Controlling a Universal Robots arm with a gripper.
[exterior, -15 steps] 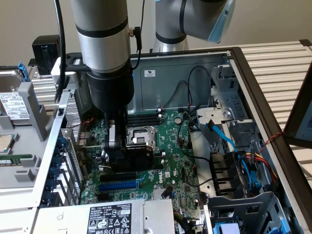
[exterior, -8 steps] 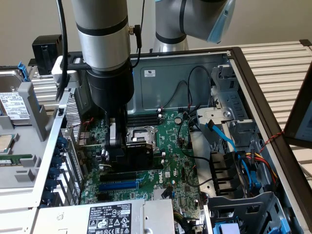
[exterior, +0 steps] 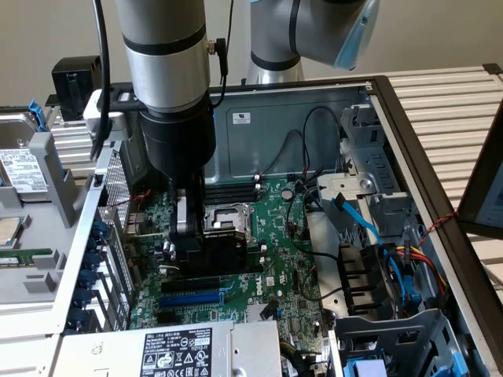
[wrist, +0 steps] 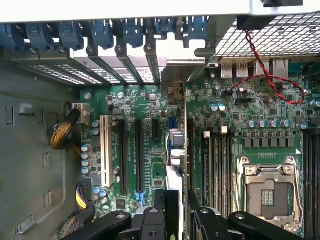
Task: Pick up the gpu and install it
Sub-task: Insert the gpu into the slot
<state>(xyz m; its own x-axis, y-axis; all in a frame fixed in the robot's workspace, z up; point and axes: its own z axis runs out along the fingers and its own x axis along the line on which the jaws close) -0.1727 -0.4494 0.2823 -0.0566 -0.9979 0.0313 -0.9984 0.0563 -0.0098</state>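
The gpu (exterior: 218, 253) shows as a black block standing on edge just above the green motherboard (exterior: 291, 259), inside the open computer case. My gripper (exterior: 192, 236) comes straight down from the arm and is shut on it. In the wrist view the gpu (wrist: 176, 145) appears edge-on as a thin green board, running between the black fingers (wrist: 150, 222) to its metal bracket at the rear slot openings. It lies in line with the black expansion slots (wrist: 139, 155). Whether its edge sits in a slot I cannot tell.
The empty CPU socket (exterior: 228, 220) lies just beyond the card. A blue slot (exterior: 192, 297) and the power supply (exterior: 181, 349) sit at the near side. Blue and black cables (exterior: 361, 228) and drive cages crowd the exterior view's right. Blue bracket latches (wrist: 100, 35) line the case rear, with a red-black wire (wrist: 270, 75) nearby.
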